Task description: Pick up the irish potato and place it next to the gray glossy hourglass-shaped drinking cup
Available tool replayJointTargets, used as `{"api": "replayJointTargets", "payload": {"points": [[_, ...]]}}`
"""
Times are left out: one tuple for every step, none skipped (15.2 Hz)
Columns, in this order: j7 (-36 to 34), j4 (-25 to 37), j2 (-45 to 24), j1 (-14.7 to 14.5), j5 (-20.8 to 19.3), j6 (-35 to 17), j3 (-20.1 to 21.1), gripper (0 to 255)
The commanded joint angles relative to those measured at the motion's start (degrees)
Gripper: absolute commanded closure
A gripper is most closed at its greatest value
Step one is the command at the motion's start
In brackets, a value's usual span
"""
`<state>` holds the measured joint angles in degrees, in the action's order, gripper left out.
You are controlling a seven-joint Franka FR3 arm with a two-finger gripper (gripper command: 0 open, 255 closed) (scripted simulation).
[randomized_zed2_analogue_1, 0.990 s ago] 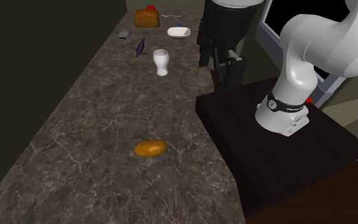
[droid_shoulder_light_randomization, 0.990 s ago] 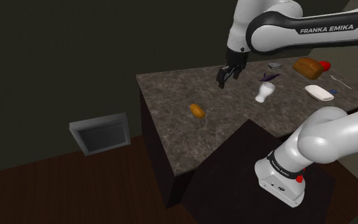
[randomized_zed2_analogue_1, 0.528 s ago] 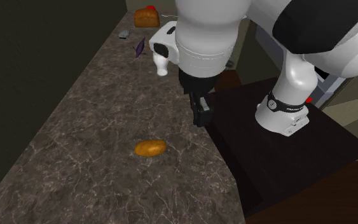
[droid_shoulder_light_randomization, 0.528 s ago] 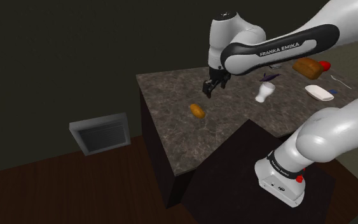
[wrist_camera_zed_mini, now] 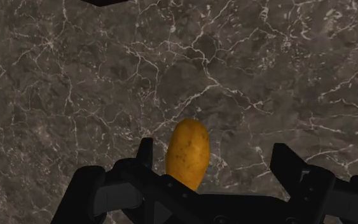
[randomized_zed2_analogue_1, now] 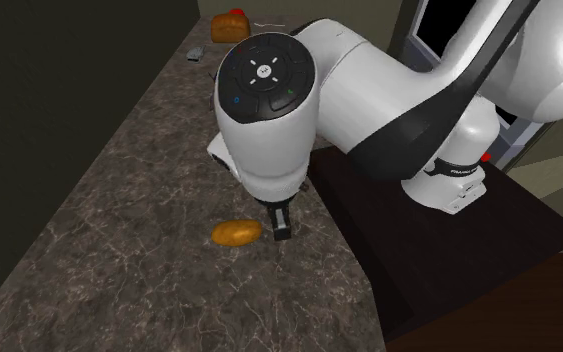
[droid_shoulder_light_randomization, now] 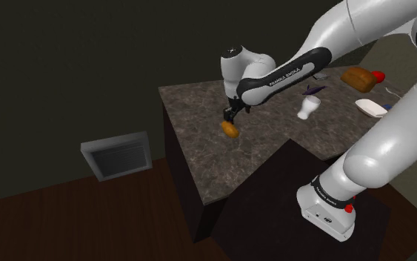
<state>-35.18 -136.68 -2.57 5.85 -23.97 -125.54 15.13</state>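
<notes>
An orange-brown potato [droid_shoulder_light_randomization: 230, 130] [randomized_zed2_analogue_1: 235, 233] lies on the dark marbled counter [droid_shoulder_light_randomization: 199, 156]. My black gripper [droid_shoulder_light_randomization: 231, 119] [randomized_zed2_analogue_1: 278, 226] hangs just above it, open. In the wrist view the potato [wrist_camera_zed_mini: 187, 153] lies between the spread fingers, close to one finger [wrist_camera_zed_mini: 144, 153] and far from the other; neither touches it. The drinking cup [droid_shoulder_light_randomization: 308, 107], drawn white with a pinched waist, stands upright farther along the counter toward the shoulder view's right. In the second exterior view my arm covers it.
A brown loaf [droid_shoulder_light_randomization: 357, 76] [randomized_zed2_analogue_1: 230, 26] with a red thing beside it, a white dish [droid_shoulder_light_randomization: 372, 108] and a small purple object [droid_shoulder_light_randomization: 312, 90] sit at the counter's far end. My dark stand [droid_shoulder_light_randomization: 273, 200] abuts the counter. A grey vent [droid_shoulder_light_randomization: 116, 155] sits low against the wall.
My arm swung from near the cup toward the shoulder view's left and came down over the potato. The potato and the cup have not moved.
</notes>
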Motion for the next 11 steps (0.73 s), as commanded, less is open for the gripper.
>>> {"api": "replayJointTargets", "payload": {"points": [[-3.5,2.4,-5.2,0.1,-3.7,-0.7,-0.5,0],[-5.1,3.6,-7.7,-0.1,-5.4,-0.9,-0.8,0],[-6.7,4.9,-10.2,-0.3,-7.0,-1.1,-1.3,0],[-8.1,6.3,-12.7,-0.6,-8.5,-1.1,-1.9,0],[-9.5,7.8,-15.1,-0.9,-9.9,-1.2,-2.5,0],[-10.7,9.3,-17.5,-1.3,-11.3,-1.1,-3.2,0],[-11.9,10.8,-19.9,-1.6,-12.5,-1.1,-3.8,0],[-12.9,12.4,-22.3,-2.0,-13.6,-1.0,-4.5,0],[-13.9,14.1,-24.7,-2.4,-14.6,-0.9,-5.2,0],[-14.7,15.8,-27.0,-2.8,-15.5,-0.7,-5.9,0],[-15.5,17.5,-29.4,-3.2,-16.3,-0.5,-6.6,0]]}}
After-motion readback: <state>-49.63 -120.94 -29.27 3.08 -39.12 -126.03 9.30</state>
